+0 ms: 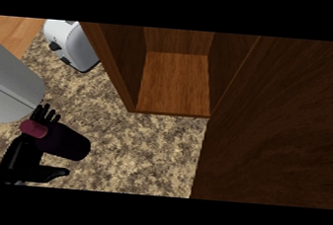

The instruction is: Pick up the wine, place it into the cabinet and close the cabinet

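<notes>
Lower left of frame: my left hand (27,160) is open beside the wine (59,139), dark bottle with magenta cap, standing upright on the speckled counter (144,152). Upper centre, cabinet (173,85) stands open; its door (278,123) fills the right. Toaster (71,42) upper left. Right hand unseen.

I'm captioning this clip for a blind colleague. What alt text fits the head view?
A black hand at lower left is open beside a dark wine bottle standing upright on a speckled counter. Ahead, a wooden cabinet stands open, its door swung out at right. A white toaster sits at upper left.
</notes>
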Robot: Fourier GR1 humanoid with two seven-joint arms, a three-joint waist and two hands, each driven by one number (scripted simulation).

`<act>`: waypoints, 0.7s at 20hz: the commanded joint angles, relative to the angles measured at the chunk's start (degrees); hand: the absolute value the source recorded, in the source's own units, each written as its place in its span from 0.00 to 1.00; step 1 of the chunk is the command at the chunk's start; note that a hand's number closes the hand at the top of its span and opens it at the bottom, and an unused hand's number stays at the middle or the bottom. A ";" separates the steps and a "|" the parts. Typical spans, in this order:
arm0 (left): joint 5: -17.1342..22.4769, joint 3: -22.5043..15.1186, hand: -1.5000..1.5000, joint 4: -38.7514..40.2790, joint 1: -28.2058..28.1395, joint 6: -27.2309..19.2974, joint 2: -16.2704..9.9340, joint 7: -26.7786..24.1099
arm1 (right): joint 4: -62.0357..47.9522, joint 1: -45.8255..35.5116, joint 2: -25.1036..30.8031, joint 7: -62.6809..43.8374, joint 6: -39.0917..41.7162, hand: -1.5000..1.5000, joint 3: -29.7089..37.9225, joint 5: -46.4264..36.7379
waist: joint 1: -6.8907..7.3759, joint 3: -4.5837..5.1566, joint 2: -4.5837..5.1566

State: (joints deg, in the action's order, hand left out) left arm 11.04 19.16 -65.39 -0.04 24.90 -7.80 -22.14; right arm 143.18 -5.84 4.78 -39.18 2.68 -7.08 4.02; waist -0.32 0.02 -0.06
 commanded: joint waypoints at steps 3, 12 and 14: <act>-3.56 -2.23 0.00 6.66 1.13 -1.04 2.00 -6.47 | 8.05 -3.99 0.46 -7.97 -2.75 0.00 0.78 1.95 | 0.00 0.04 0.01; -0.29 -0.73 0.00 11.22 3.23 1.35 -0.34 -6.83 | 8.86 3.07 1.42 -2.28 1.45 0.00 3.42 5.93 | -0.01 -0.03 -0.02; -0.11 -1.07 0.00 11.18 4.33 1.23 -0.16 -6.76 | 10.31 1.85 0.56 -4.57 0.09 0.00 0.36 2.59 | 0.03 -0.02 -0.08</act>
State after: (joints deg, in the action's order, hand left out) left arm 9.78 18.32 -53.38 4.25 26.00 -8.58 -29.59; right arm 143.17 -6.67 5.39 -39.67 3.06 -5.99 3.96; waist -0.33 0.01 -0.06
